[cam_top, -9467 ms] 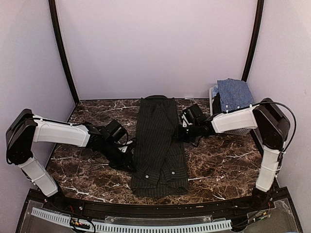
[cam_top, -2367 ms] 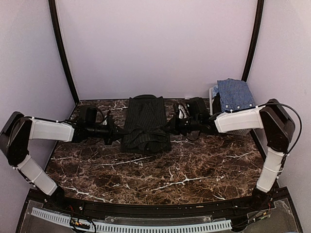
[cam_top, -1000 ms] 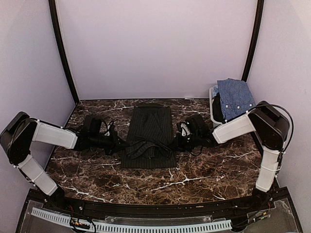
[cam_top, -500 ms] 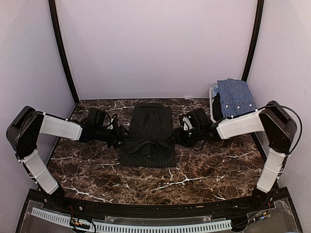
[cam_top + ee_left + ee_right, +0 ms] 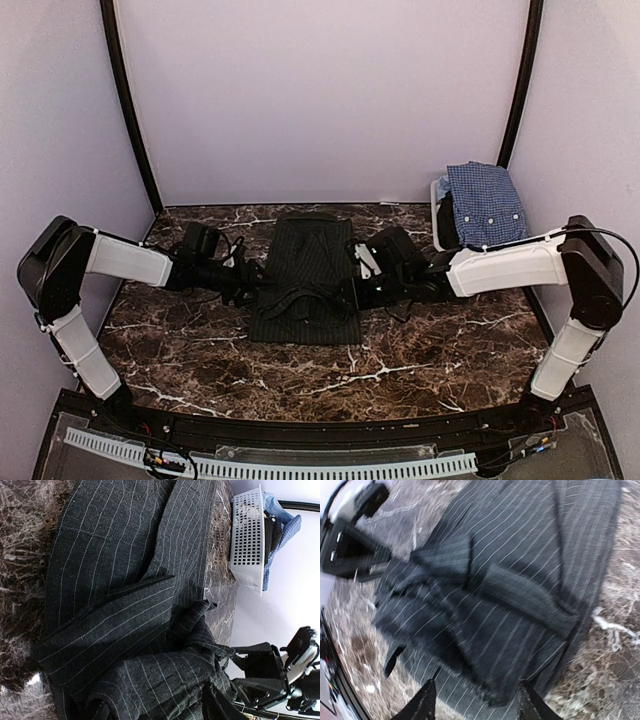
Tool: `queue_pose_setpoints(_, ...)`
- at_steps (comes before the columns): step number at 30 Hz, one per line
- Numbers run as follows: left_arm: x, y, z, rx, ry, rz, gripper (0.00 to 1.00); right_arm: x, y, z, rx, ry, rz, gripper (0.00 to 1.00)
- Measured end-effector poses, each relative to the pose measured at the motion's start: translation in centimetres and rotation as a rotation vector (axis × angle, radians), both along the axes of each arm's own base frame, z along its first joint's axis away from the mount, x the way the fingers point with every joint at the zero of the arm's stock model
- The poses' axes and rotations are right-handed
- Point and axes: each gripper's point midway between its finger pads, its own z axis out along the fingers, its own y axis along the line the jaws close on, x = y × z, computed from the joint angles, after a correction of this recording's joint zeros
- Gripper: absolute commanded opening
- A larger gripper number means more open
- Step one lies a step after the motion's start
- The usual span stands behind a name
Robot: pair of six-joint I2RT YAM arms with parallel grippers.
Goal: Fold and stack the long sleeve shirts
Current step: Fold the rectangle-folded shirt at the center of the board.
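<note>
Clearly parted, left fingers, right fingers, beside pinstriped shirt

No readable text, label or number shows anywhere.

Right wrist view blurred, black striped shirt cut off by its edges, in the left one checked shirt half hidden by the basket, left fingers cropped below

You have before you a black cloth shirt with thin light pinstripes, a blue-and-white small-check cloth shirt, a white slatted plastic basket, and a dark brown marble tabletop veined white.
</note>
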Motion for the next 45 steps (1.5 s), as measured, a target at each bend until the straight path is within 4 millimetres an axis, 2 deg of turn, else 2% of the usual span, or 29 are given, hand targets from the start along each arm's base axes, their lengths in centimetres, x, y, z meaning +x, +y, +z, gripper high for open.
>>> queue_pose_setpoints(6, 0.0, 0.0, 0.0, -0.002, 0.002, -0.002, 0.57, -3.2, 2.1, 0.5, -0.081, -0.044, 0.102, 0.25)
queue_pose_setpoints(9, -0.1, 0.0, 0.0, -0.003, 0.003, -0.003, 0.57, -4.3, 3.2, 1.0, -0.089, -0.056, 0.139, 0.18)
queue_pose_setpoints(12, -0.1, -0.1, 0.0, -0.005, 0.005, -0.004, 0.57, -5.1, 5.1, 1.3, -0.080, -0.058, 0.176, 0.13)
queue_pose_setpoints(16, -0.1, -0.1, 0.1, -0.007, 0.006, -0.006, 0.57, -6.0, 7.3, -0.3, -0.095, -0.025, 0.218, 0.09)
queue_pose_setpoints(22, -0.2, -0.1, 0.1, -0.008, 0.007, -0.006, 0.57, -5.8, 8.2, -2.9, -0.151, 0.016, 0.219, 0.10)
queue_pose_setpoints(27, -0.1, -0.1, 0.1, -0.008, 0.007, -0.006, 0.62, -3.8, 9.8, -2.1, -0.142, 0.000, 0.188, 0.11)
queue_pose_setpoints(33, -0.2, -0.1, 0.0, -0.005, 0.004, -0.008, 0.69, 0.9, 9.8, -1.2, -0.111, -0.004, 0.094, 0.11)
queue_pose_setpoints(40, 0.0, 0.1, 0.3, 0.008, -0.015, -0.001, 0.75, 7.2, 9.0, -3.1, -0.095, 0.031, -0.003, 0.12)
queue_pose_setpoints(45, 0.1, 0.7, 1.7, 0.031, -0.071, 0.009, 0.76, 9.4, 8.8, -3.8, -0.096, 0.047, -0.026, 0.19)
